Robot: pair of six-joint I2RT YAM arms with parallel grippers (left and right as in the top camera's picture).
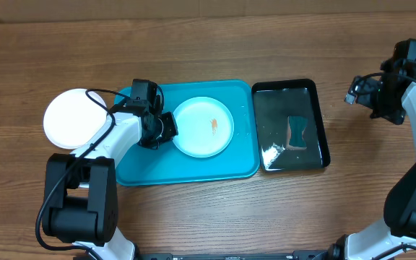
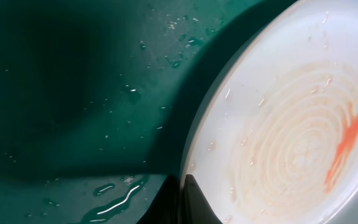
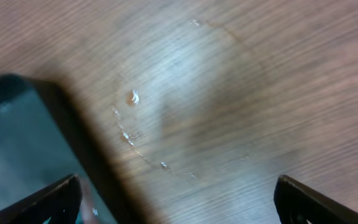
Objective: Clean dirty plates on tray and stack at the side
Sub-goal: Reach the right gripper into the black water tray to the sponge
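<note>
A pale dirty plate (image 1: 203, 126) with an orange smear lies on the turquoise tray (image 1: 240, 162). My left gripper (image 1: 168, 130) is shut on the plate's left rim. In the left wrist view the dark fingers (image 2: 197, 202) pinch the edge of the plate (image 2: 291, 124), one over the rim and one outside it. Wet streaks and the orange smear show on the plate. A second plate (image 1: 67, 119), white, lies on the table left of the tray. My right gripper (image 1: 356, 92) is open above bare wood to the right of the black tray, with nothing between its fingertips (image 3: 179, 205).
A glossy black tray (image 1: 322, 130) stands right of the turquoise tray, holding water and a small blue sponge (image 1: 297, 133). Its corner (image 3: 17, 124) shows in the right wrist view. Water drops (image 3: 132, 96) lie on the wood beside it. The turquoise tray's floor (image 2: 73, 93) is wet.
</note>
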